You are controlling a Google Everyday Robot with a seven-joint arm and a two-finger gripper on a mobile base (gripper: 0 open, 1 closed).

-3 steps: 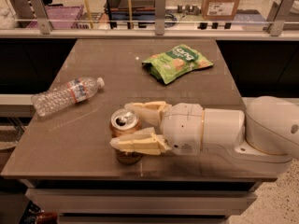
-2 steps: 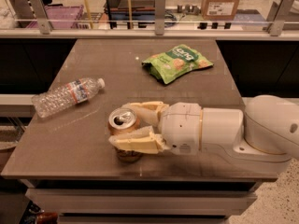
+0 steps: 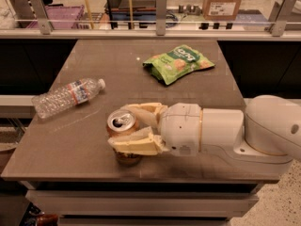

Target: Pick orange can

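The orange can (image 3: pixel 121 121) stands upright near the front edge of the brown table (image 3: pixel 94 60), its silver top and pull-tab facing up. My gripper (image 3: pixel 118 126) reaches in from the right. Its two cream fingers (image 3: pixel 134 146) lie against the near and far sides of the can, shut on it. The near finger hides most of the can's orange body. A dark reflection shows on the table just under the can.
A clear plastic water bottle (image 3: pixel 66 97) lies on its side at the table's left. A green snack bag (image 3: pixel 178 62) lies at the back right. A railing with posts (image 3: pixel 161 13) runs behind the table. My white arm (image 3: pixel 235 131) covers the front right.
The gripper has just closed around the can. Both have shifted only very slightly; the bottle and snack bag have not moved.
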